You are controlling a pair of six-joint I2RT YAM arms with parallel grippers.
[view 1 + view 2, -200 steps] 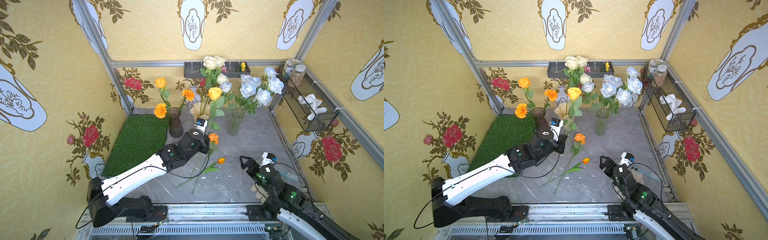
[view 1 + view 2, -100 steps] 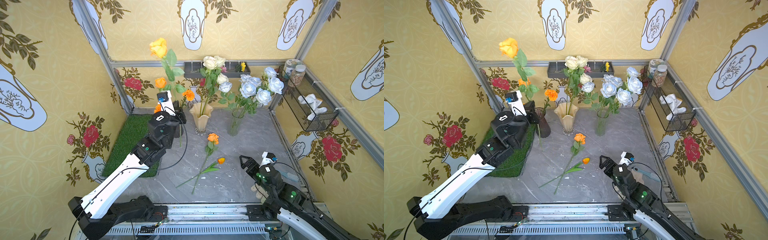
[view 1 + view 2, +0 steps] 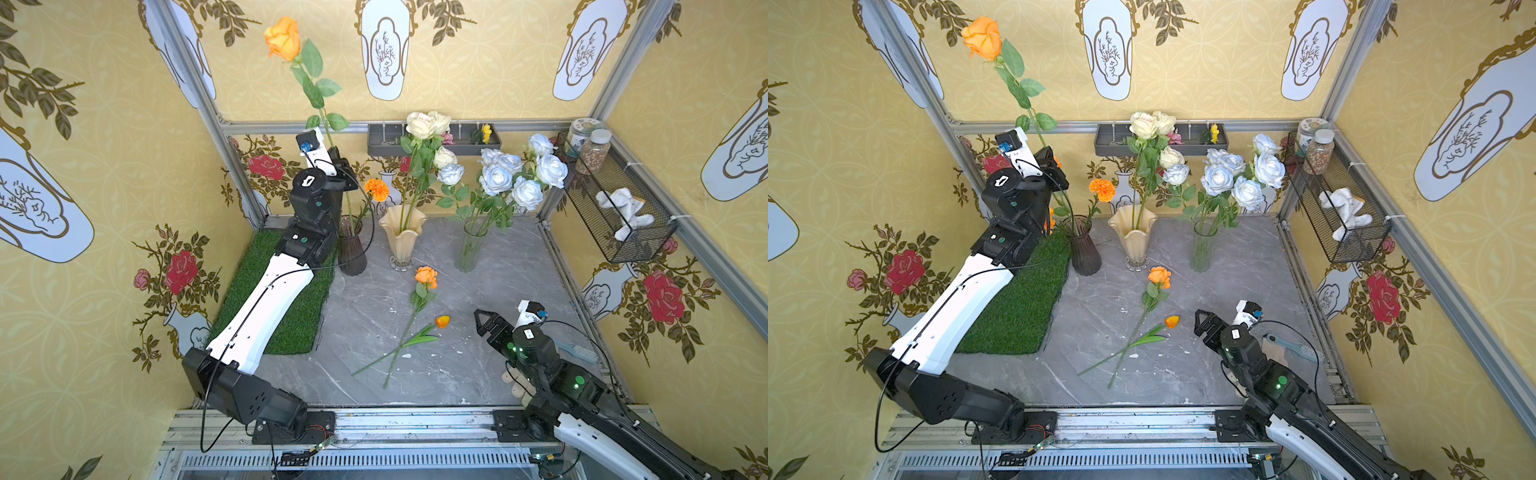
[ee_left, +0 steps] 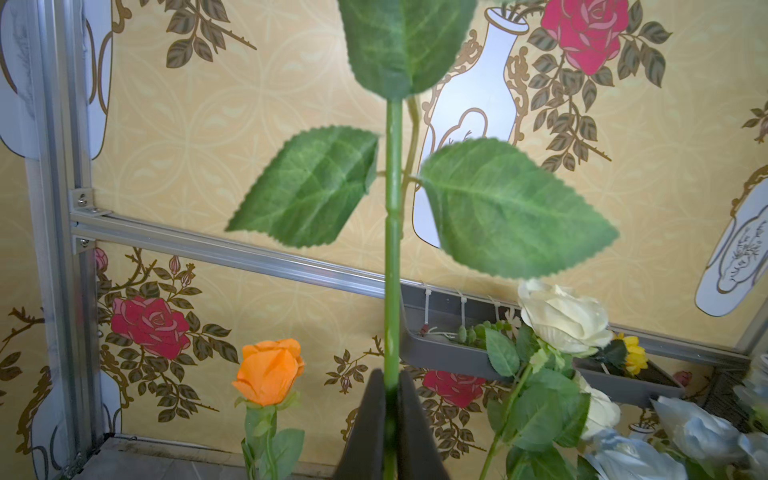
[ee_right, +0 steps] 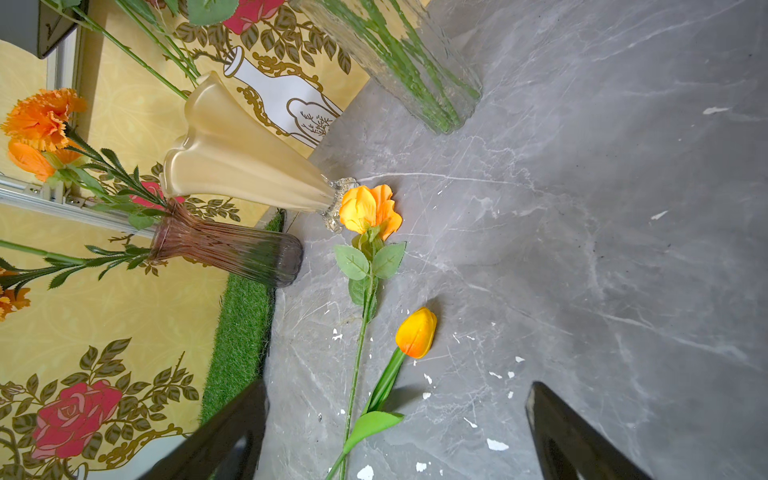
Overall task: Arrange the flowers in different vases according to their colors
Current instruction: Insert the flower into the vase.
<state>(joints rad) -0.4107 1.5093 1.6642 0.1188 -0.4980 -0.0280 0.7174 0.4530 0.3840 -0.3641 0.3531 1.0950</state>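
Arm (image 3: 266, 299) raised toward the back, left gripper (image 4: 390, 390) pinches an orange rose (image 3: 283, 38) by the stem above the purple vase (image 3: 352, 253), while right gripper (image 5: 395, 390) hangs low, wide open, empty.

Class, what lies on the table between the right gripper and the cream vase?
An orange rose and an orange tulip, stems crossed, shown in both top views.

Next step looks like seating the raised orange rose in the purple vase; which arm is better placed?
Left. The left gripper is shut on the raised orange rose, its stem reaching the purple vase. The right gripper hangs open, empty, across the table.
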